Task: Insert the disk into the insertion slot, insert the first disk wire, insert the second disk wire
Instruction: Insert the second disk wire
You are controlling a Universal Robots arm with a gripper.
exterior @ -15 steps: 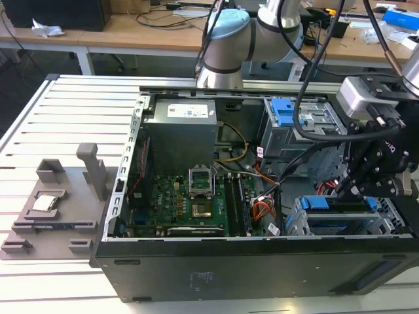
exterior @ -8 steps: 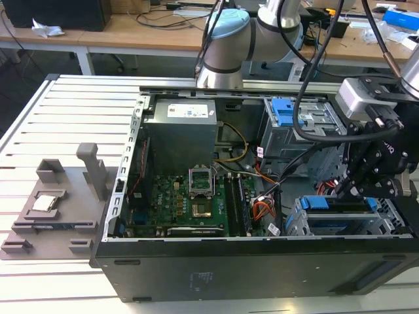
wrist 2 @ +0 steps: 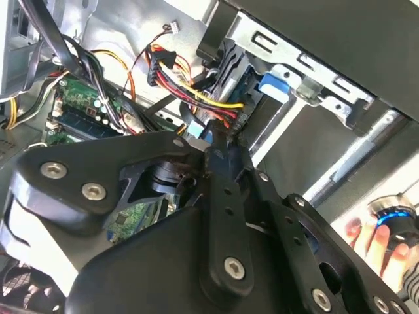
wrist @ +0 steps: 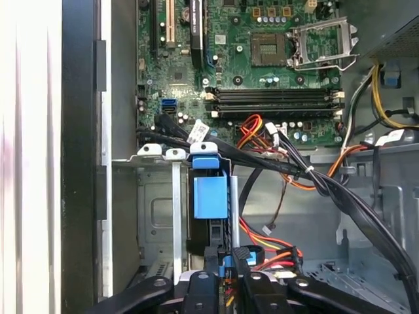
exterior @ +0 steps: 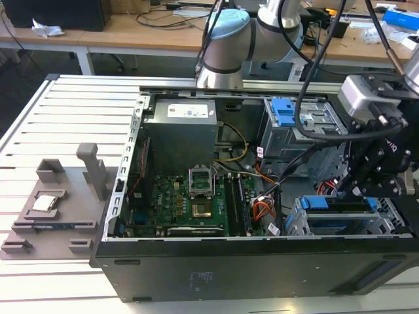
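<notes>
Exterior view. An open computer case [exterior: 196,261] lies on its side on a slatted bench [exterior: 39,131]. The motherboard [exterior: 190,203] occupies the case floor, with the grey power supply [exterior: 180,134] toward the far wall. At the case's near corner on the exterior view's right sits the insertion slot [exterior: 298,226], and the disk [exterior: 340,204] in its blue caddy rests inside it. The black gripper [exterior: 350,190] hangs directly above the disk's end. A taller grey bay with a blue latch [exterior: 288,114] stands at the far corner. A grey fixture [exterior: 59,203] lies on the bench beside the case.

Second wrist view. The gripper [wrist 2: 213,140] has its fingers clenched on a dark wire connector [wrist 2: 213,131] fed by red, yellow and black leads, held against the edge of the disk [wrist 2: 272,88]. A person's hand [wrist 2: 383,245] rests outside the case.

First wrist view. The disk [wrist: 211,196] stands seated in the insertion slot [wrist: 154,216], just beside the motherboard [wrist: 262,59]. The gripper's fingertips [wrist: 226,275] meet at the disk's connector end among the coloured wires [wrist: 262,239].
</notes>
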